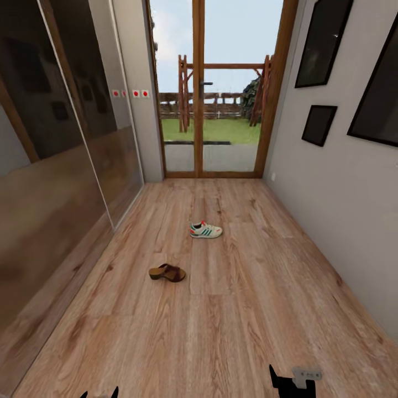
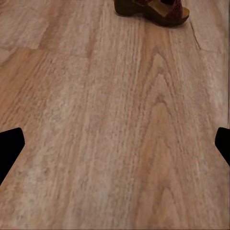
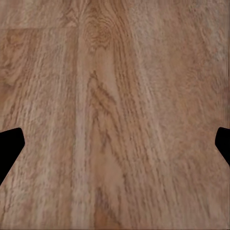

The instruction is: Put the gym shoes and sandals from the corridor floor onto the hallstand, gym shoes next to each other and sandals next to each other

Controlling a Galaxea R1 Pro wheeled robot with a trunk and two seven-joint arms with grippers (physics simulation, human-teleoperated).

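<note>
The left tool (image 2: 115, 148) is spread wide and holds nothing. The right tool (image 3: 115, 148) is spread wide too, with only floor under it. One brown sandal (image 1: 167, 272) lies on the wood floor (image 1: 249, 309), ahead of the left tool and a bit to its right. It lies longways across the hall. The left arm is nearer to it. One gym shoe (image 1: 205, 230) lies farther on, toward the glass door (image 1: 213, 110), also sideways. I count one sandal and one gym shoe here.
</note>
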